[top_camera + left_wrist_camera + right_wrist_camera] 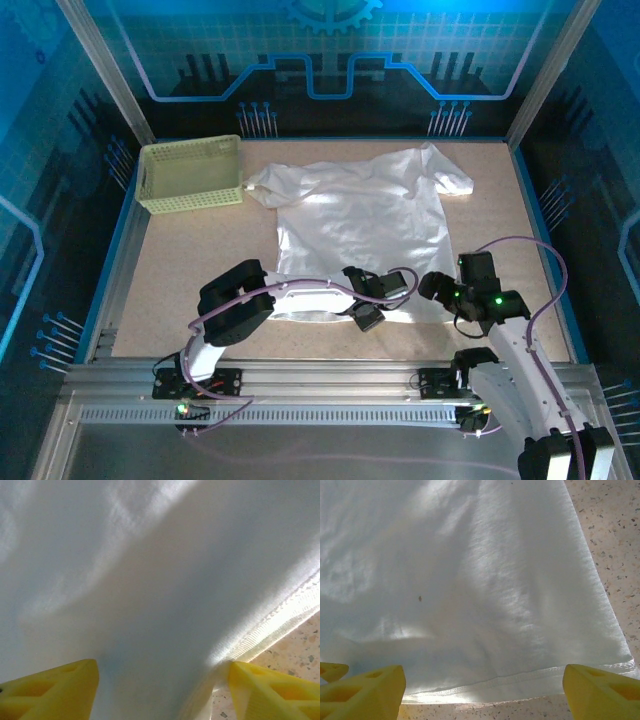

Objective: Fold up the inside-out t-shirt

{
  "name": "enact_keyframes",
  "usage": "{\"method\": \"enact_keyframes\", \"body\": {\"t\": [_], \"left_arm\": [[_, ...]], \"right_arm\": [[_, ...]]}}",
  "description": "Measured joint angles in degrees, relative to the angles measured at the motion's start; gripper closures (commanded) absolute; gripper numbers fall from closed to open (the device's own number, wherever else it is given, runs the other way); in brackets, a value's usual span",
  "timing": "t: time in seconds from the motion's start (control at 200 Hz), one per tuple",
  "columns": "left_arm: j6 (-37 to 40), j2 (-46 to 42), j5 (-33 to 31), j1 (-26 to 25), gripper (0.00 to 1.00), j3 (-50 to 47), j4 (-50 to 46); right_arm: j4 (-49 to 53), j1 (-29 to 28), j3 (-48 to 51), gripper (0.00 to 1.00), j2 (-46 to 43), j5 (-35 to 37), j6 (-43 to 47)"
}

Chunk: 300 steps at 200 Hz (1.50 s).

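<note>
The white t-shirt (360, 210) lies spread flat on the table, sleeves at the far side and hem toward the arms. My left gripper (372, 300) sits low over the near hem around its middle. In the left wrist view its yellow fingers (60, 690) stand apart with the t-shirt (150, 580) bulging between them, and the right finger touches the stitched hem; the gripper (162, 690) is open. My right gripper (437, 288) hovers at the hem's near right corner. It is open (484, 690), with the t-shirt (470, 580) and its hem edge lying flat ahead of its fingers.
A pale yellow-green lattice basket (190, 175) stands at the far left of the speckled table (180, 270), just left of a sleeve. Bare tabletop (610, 540) shows right of the shirt. Frame posts and blue walls ring the table.
</note>
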<state>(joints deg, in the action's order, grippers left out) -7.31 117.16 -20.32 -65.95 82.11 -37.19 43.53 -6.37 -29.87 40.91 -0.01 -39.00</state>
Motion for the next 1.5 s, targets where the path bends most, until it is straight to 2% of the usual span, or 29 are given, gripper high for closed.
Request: {"method": "enact_keyframes", "body": {"t": [0.375,0.64,0.785,0.86,1.091,1.281,1.501], "left_arm": [[0.04,-2.23,-4.52,0.00,0.44,-1.70,1.97],[-0.04,-3.04,-6.05,0.00,0.47,-2.49,3.32],[0.04,-3.98,-5.81,0.00,0.59,-3.32,3.98],[-0.11,-4.63,-5.44,0.00,0.60,-4.13,4.57],[-0.20,-6.23,-4.26,0.00,0.59,-7.04,6.05],[-0.35,-6.23,-4.31,0.42,0.60,-7.28,6.27],[-1.81,-6.23,-4.28,2.54,0.60,-7.78,7.74]], "right_arm": [[-0.74,0.00,0.00,0.16,1.68,-0.07,0.04],[-1.14,0.00,0.00,0.16,2.71,-0.28,0.26],[-1.11,0.00,0.00,0.16,2.97,-0.48,0.52],[-1.09,-0.20,0.00,0.17,3.13,-0.52,0.61],[-0.90,-6.58,0.61,0.21,4.94,0.00,-1.01],[3.58,-10.23,0.44,0.25,7.37,6.12,-5.86],[8.59,-14.88,-0.26,0.24,6.86,10.93,-13.81]]}}
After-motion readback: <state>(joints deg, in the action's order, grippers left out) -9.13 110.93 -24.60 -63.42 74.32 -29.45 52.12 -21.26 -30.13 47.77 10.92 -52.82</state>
